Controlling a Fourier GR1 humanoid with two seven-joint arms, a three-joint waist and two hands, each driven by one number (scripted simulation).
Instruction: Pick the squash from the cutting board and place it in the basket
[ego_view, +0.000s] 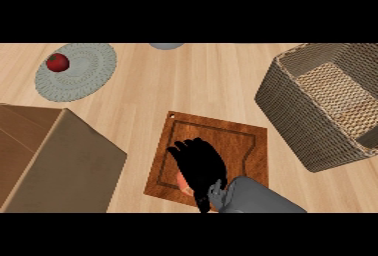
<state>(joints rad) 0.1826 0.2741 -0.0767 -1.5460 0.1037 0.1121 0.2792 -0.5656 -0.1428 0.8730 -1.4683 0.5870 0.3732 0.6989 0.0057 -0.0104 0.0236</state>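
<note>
Right now your right hand (198, 162) lies over the squash (184, 182) on the cutting board (240, 145), fingers seemingly curling around it. Treat it as hard, smooth, fairly heavy; wrap its thick middle. The basket (295, 120) waits well right.
</note>
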